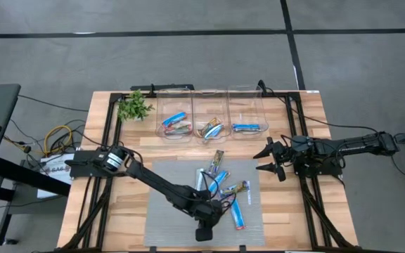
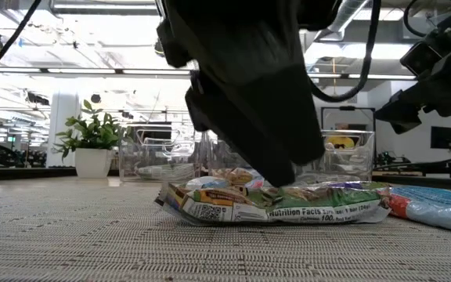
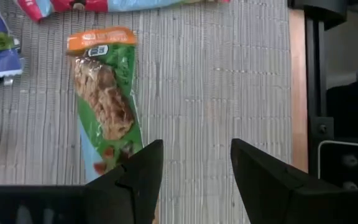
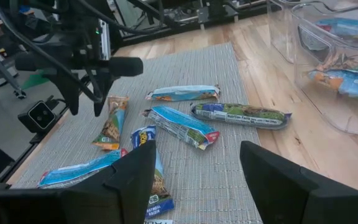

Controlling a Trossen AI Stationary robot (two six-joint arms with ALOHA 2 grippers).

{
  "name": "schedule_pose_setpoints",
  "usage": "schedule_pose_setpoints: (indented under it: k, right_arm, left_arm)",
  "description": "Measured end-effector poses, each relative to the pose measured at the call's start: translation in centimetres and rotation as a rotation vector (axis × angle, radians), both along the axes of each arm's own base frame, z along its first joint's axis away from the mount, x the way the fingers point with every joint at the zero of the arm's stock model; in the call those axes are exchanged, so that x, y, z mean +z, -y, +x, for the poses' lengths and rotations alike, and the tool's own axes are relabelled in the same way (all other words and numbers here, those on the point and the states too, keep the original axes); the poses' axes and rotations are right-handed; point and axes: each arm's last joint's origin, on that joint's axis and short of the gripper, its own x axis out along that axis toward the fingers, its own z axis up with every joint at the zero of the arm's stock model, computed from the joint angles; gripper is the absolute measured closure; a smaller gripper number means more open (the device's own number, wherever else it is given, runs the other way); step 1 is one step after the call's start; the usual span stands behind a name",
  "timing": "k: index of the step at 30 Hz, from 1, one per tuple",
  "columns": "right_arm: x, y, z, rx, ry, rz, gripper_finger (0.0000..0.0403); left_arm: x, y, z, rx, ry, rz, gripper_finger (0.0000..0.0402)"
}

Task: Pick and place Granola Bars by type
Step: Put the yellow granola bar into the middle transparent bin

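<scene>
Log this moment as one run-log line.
left pincer: open, low over mat beside green-wrapped bar | right pincer: open, waiting at mat's right edge | loose bars on mat | three bins: bars inside

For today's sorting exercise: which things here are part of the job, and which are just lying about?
Part of the job:
- granola bars on the mat
- three clear bins
- left end effector

Lying about:
- small green plant
- cables

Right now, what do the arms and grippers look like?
Both arms are dark, slim, jointed links. The left arm has a silvery round joint near its base. The right arm carries dark cabling along it. The left gripper and right gripper each have two broad, matte black, wedge-shaped fingers. No markings visible.
</scene>
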Motion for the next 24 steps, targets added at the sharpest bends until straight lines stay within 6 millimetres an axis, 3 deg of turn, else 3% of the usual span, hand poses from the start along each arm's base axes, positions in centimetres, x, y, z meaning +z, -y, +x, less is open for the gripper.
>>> schedule_pose_setpoints:
  k: [5,24]
  right_arm:
    - [0.0,0.0,0.0,0.0,0.0,0.0,0.0177]
    - [0.0,0.0,0.0,0.0,0.0,0.0,0.0177]
  left_arm:
    - [1.0,-0.2,-0.2,0.022,-0.047,0.063,0.0221]
    - [-0.1,-1.7,-0.4,0.057,-0.074,0.172,0.0221]
